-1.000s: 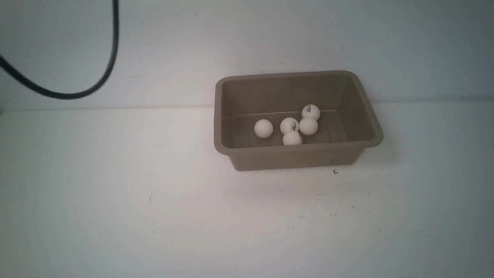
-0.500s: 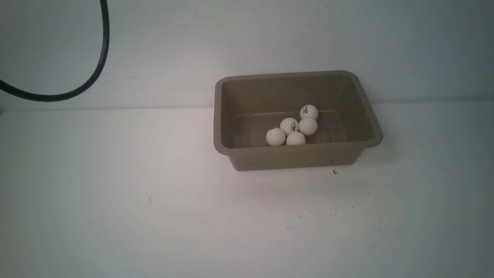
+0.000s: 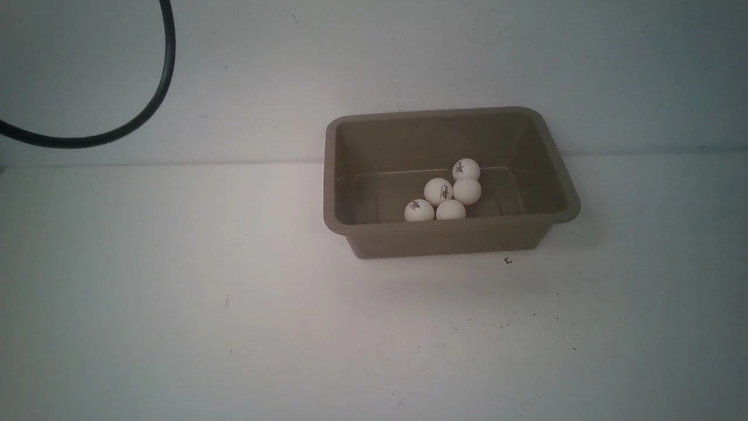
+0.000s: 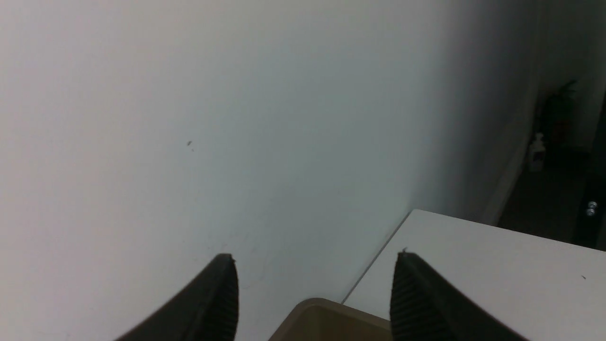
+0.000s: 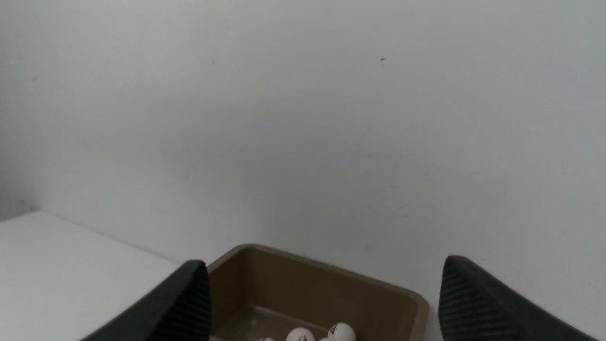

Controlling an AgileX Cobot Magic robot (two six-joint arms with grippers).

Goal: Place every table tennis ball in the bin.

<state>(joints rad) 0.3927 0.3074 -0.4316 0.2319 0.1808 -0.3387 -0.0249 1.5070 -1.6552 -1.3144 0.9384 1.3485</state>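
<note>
I count five table tennis balls (image 3: 438,191), all inside the one taupe bin (image 3: 543,219), which sits on the white surface (image 3: 234,304) right of centre, near the back wall. Four balls cluster touching around the middle of the bin floor; the fifth sits just behind them by the far wall. My left claw (image 4: 315,284) is open and holds nothing, with a corner of the bin in view well beyond its fingers. My right claw (image 5: 326,293) is wide open, also empty. One black cable (image 3: 149,99) loops upper left.
</note>
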